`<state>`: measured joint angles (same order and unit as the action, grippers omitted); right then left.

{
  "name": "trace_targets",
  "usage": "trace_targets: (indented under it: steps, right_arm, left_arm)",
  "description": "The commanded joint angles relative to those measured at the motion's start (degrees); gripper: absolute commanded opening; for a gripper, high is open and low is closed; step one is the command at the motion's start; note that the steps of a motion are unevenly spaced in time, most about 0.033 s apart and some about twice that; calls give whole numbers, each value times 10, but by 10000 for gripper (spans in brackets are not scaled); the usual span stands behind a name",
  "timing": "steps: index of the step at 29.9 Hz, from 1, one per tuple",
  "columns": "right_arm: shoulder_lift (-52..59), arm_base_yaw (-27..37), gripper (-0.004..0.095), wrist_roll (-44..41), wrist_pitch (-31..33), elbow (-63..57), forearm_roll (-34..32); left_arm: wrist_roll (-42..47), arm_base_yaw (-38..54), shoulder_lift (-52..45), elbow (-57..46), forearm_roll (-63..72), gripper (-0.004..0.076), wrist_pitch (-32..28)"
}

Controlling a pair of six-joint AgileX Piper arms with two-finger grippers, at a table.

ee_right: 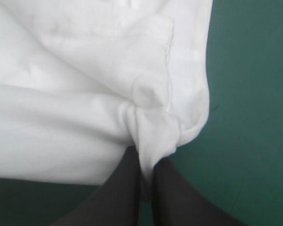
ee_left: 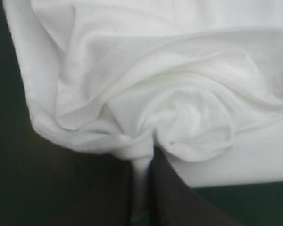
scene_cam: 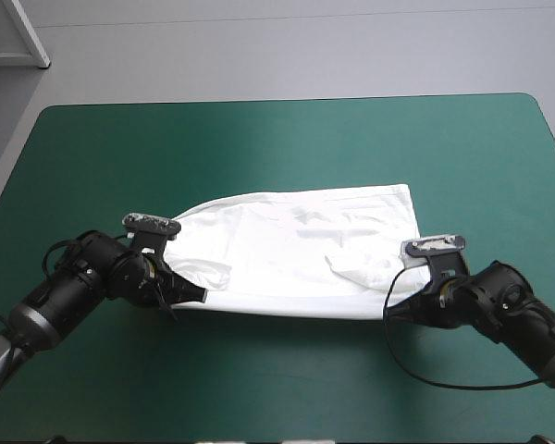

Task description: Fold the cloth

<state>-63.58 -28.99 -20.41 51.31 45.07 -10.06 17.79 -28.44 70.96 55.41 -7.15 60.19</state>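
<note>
High view: the white T-shirt lies spread in the middle of the teal-green counter, its near edge pinched toward both ends. The left fingers and right fingers each clamp a small bunched tuck of cloth. Such thin bites could slip when the edge is carried over, skewing the fold. No obstacle shows nearby.

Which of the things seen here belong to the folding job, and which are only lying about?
For the job:
T-shirt, white, spread out
left hand, shut on its near edge
right hand, shut on the same edge

Only lying about:
nothing loose that I can see; only the teal-green cover underneath
</note>
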Motion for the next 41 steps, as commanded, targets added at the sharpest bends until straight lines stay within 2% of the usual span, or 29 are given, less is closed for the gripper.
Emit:
trace_targets:
  steps: [1, 7, 14, 22, 30, 31, 33, 34, 38, 39, 41]
  right_arm:
    - [1, 4, -14, 2, -11, 85, -56]
    - [-78, 5, -14, -19, -33, 199, -146]
    - [-226, 11, -14, -62, -62, 309, -249]
    - [-343, 64, -14, -68, -114, 373, -254]
    - [-388, 84, 4, -87, -165, 376, -254]
    - [-388, 84, 33, -89, -177, 376, -249]
    - [-388, 84, 169, -89, -208, 376, -235]
    - [-388, 84, 293, -89, -223, 378, -228]
    - [-387, 84, 682, -92, -246, 379, -226]
    - [-386, 84, 739, -92, -246, 380, -229]
    - [-381, 84, 787, -93, -243, 380, -231]
  left_arm:
    - [1, 1, -2, 69, -41, -10, 3]
    - [-13, 10, 81, 164, -77, -10, -3]
    - [-65, 80, 191, 263, -24, -10, -41]
    - [-85, 131, 265, 306, -3, -10, -126]
    - [-85, 139, 309, 306, -2, -8, -193]
    - [-84, 139, 312, 306, -1, 4, -199]
    - [-81, 139, 317, 306, 2, 65, -204]
    - [-73, 139, 317, 306, 2, 129, -204]
    - [-54, 139, 317, 306, 2, 351, -195]
    - [-54, 139, 316, 308, 2, 395, -188]
    - [-54, 139, 314, 316, 1, 438, -167]
